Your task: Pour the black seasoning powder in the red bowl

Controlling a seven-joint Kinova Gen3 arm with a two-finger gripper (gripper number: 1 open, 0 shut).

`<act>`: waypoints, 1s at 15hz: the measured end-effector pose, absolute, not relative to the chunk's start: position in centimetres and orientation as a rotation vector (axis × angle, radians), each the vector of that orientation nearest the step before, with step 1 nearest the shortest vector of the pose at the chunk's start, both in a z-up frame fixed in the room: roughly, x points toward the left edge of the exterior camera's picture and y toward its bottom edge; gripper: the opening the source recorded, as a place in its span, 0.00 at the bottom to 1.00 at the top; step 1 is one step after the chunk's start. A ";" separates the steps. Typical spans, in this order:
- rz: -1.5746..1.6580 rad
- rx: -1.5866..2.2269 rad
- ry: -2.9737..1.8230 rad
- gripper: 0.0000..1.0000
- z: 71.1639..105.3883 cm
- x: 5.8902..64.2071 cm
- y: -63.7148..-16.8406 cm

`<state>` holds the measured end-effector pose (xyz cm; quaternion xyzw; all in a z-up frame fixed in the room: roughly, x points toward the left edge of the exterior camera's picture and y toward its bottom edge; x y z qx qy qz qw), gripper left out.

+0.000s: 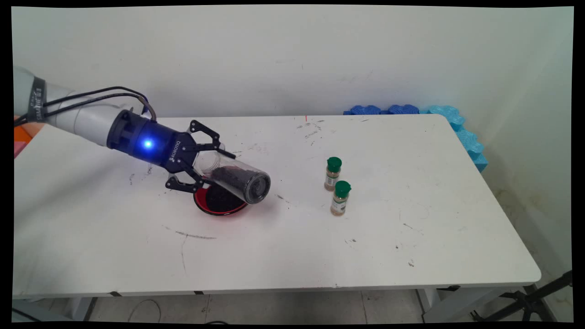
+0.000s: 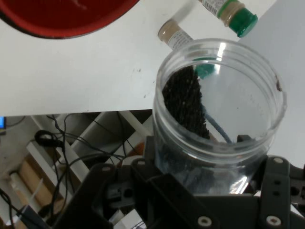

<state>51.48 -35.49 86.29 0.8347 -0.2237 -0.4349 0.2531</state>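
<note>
My gripper is shut on a clear plastic jar, held tipped on its side with its open mouth pointing left. Dark granules lie along the jar's lower side. Directly below the jar sits a red dish on the white table, and it holds a layer of the same dark granules. In the hand view the jar fills the middle, and an edge of the red dish shows at the top left.
Two small spice bottles with green caps stand to the right of the dish, one behind the other. Blue foam pieces line the table's far right corner. The table's right and front edges lie beyond.
</note>
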 end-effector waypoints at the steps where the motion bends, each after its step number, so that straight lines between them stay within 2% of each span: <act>1: -1.191 2.273 -0.592 0.00 86.2 51.4 -35.5; 15: -1.272 2.303 -0.425 0.00 85.9 50.7 -35.4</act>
